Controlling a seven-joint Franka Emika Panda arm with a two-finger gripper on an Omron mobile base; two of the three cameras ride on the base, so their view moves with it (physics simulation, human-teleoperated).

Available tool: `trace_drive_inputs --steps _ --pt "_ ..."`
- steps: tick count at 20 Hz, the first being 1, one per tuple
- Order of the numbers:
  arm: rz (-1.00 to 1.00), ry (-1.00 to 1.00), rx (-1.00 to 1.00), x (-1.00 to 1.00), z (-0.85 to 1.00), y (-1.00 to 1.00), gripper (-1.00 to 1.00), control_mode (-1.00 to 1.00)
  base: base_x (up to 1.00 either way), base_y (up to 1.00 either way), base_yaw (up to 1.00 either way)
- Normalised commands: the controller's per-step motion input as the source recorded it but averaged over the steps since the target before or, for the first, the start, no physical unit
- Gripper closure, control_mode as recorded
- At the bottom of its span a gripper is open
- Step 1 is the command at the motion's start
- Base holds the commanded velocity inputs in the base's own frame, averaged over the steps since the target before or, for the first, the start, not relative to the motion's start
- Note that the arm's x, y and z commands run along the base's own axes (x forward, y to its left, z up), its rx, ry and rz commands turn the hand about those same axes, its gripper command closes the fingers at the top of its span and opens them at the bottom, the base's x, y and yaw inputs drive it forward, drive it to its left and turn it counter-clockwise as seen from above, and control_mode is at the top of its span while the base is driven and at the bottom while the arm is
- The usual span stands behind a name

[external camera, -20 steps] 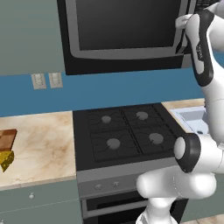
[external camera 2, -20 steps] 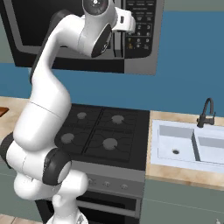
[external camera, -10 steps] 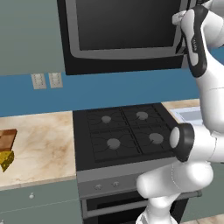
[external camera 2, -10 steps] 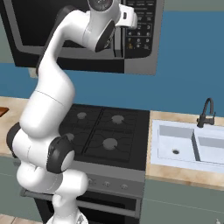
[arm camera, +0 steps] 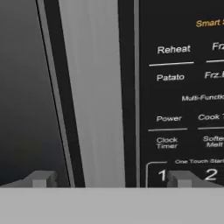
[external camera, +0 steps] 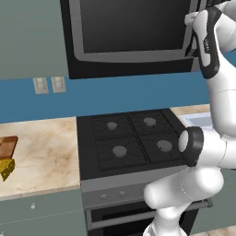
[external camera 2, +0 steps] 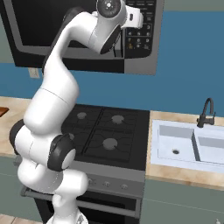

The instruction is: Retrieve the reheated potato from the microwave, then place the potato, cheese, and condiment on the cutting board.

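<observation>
The microwave (external camera: 129, 32) hangs above the stove with its dark glass door shut, so the potato is hidden. My gripper (arm camera: 109, 178) is open right in front of the microwave's right side, and its two fingertips (arm camera: 41, 178) straddle the grey vertical door handle (arm camera: 94, 87). The button panel (arm camera: 183, 87) lies just right of the handle. From the left base camera, the hand (external camera: 192, 20) sits at the door's right edge. The yellow cheese (external camera: 5, 168) lies on the counter at the far left, beside the brown cutting board (external camera: 8, 146). The condiment is out of view.
A black four-burner stove (external camera: 131, 138) sits below the microwave. The sink (external camera 2: 188, 142) with a dark faucet (external camera 2: 205, 111) is to the stove's right. Marble counter (external camera: 41, 147) stretches left of the stove. Two wall outlets (external camera: 48, 84) are on the blue backsplash.
The hand has risen a little and moved in closer to the microwave's right edge. The gripper has stayed open and the door is still shut.
</observation>
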Motion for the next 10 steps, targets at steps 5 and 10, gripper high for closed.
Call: trace_drive_inputs --steps 5,10 --pt "0.0 -0.02 0.0 0.28 0.0 -0.02 -1.0 -1.0 0.0 0.0 0.0" --pt "0.0 0.0 0.02 0.55 0.0 0.0 -1.0 -1.0 0.0 0.0 0.0"
